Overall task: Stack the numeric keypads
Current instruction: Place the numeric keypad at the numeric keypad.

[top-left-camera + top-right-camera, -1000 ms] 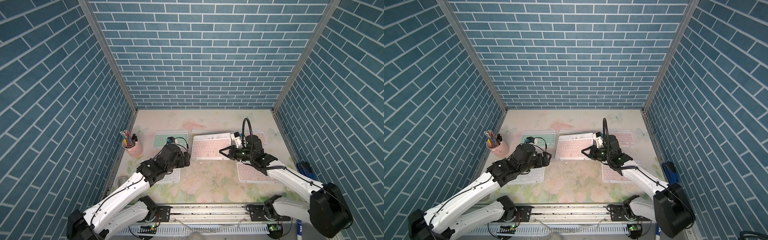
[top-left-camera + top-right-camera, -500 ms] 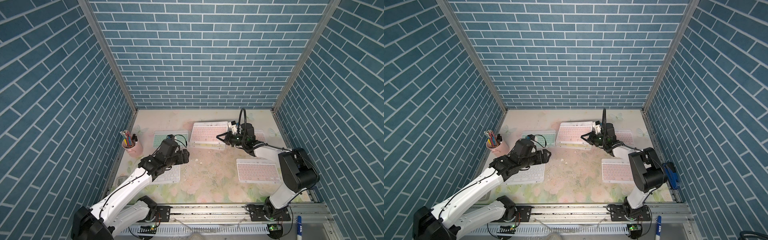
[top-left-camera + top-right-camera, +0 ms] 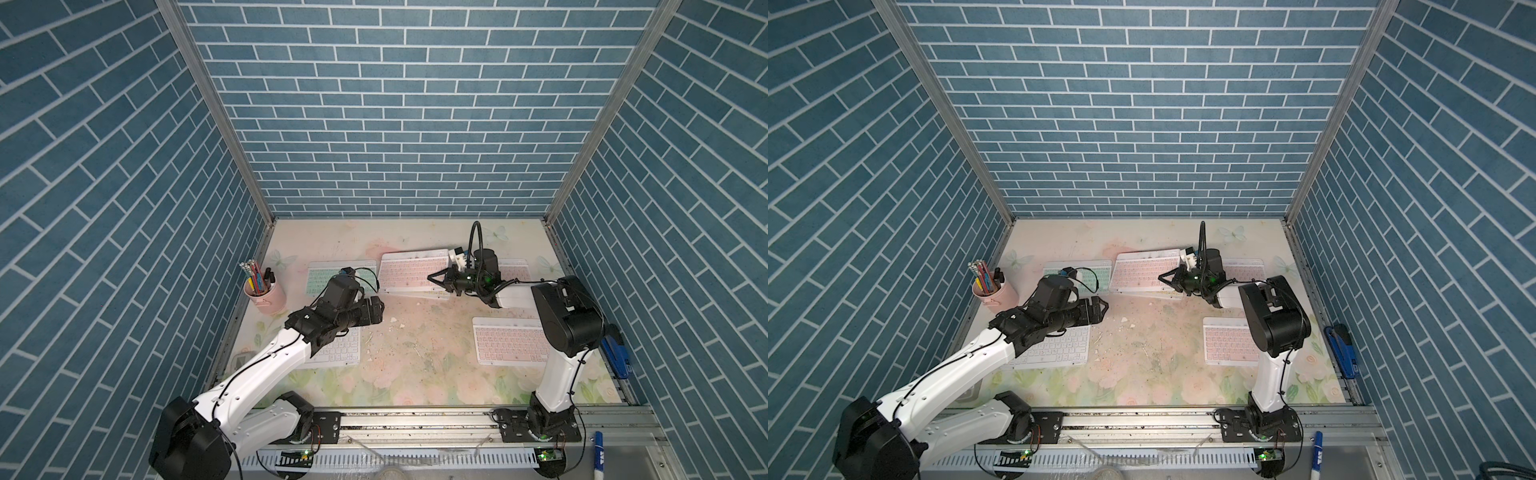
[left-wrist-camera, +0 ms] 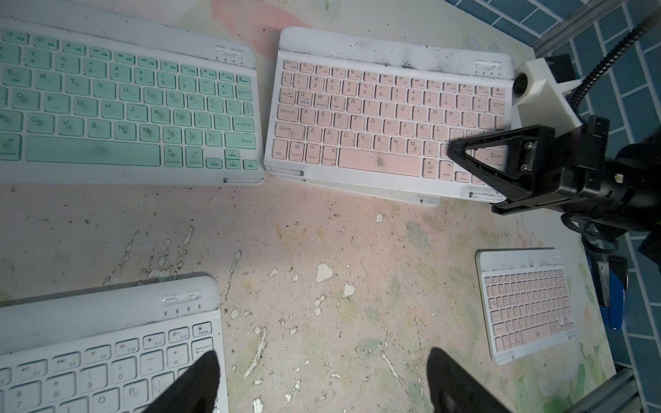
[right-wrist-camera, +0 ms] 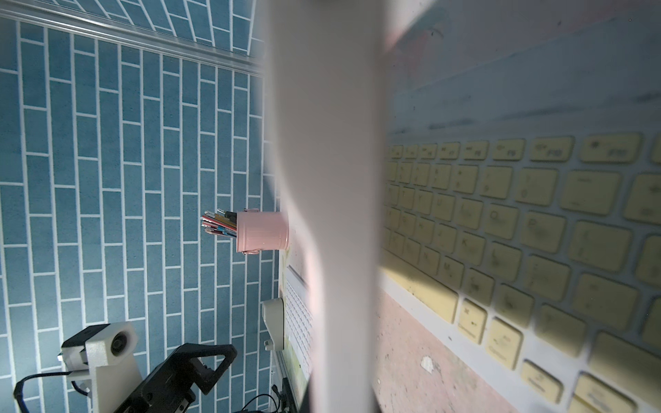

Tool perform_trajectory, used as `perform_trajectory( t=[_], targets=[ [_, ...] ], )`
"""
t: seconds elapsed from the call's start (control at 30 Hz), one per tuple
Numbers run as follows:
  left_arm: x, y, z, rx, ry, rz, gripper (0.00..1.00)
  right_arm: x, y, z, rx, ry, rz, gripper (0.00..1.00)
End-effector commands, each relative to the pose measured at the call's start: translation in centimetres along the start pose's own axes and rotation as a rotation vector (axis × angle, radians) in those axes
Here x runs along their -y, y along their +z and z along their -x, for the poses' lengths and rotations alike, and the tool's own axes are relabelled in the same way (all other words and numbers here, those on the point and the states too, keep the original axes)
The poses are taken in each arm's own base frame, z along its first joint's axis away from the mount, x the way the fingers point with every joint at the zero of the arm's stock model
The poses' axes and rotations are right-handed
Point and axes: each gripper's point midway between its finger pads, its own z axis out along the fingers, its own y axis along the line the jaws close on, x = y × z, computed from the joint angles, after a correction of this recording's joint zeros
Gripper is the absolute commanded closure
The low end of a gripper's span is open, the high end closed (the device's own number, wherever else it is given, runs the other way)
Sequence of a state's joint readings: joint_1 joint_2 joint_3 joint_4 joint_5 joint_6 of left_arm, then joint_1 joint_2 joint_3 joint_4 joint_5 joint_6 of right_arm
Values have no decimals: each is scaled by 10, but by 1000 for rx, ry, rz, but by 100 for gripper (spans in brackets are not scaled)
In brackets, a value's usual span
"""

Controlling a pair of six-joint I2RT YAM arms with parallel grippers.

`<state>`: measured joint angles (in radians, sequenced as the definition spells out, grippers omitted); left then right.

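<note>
Stereo overhead and wrist views of the surface [image 3: 415, 332] with six keypads.

- **Right gripper** [image 3: 436, 278]: the jaws are closed on the right edge of the held pink keypad [image 3: 413, 272]. This keypad lies over the yellow keypad [image 5: 518, 232], slightly askew, at the rear centre. Whether it rests fully on the yellow one cannot be told. In the right wrist view the held keypad appears edge-on as a blurred pale slab.
- **Left gripper** [image 3: 376, 311]: the jaws are spread wide and hold nothing. They are above bare surface, just beside the far right corner of the white keypad [image 3: 338, 353].
- **Other keypads:**
  - The green keypad [image 3: 322, 278] lies flat, just left of the held pair.
  - The rear pink keypad [image 3: 515, 270] lies behind the right wrist, largely hidden by it.
  - The front pink keypad [image 3: 509, 345] lies alone at the front right, well apart from the rest.
- **Cup** [image 3: 268, 295]: holds pencils and stands by the left wall.
</note>
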<state>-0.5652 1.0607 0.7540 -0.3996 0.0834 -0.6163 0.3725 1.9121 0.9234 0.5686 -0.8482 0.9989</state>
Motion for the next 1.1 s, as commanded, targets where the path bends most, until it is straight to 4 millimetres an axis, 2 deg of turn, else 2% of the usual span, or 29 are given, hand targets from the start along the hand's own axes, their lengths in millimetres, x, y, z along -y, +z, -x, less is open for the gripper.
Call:
perform_trajectory(
  t=[0.0, 0.23, 0.47, 1.07],
  targets=[
    [-2, 3, -1, -1, -2, -1, 8, -14, 0, 13, 11, -43, 65, 100],
    [-4, 4, -3, -8, -9, 3, 8, -1, -4, 19, 26, -15, 57, 100],
    [-5, 6, -5, -15, -8, 7, 8, 15, -1, 17, 7, 20, 35, 98],
    [-5, 9, -7, -19, -16, 4, 9, 38, -2, 16, -20, 37, -115, 64]
  ],
)
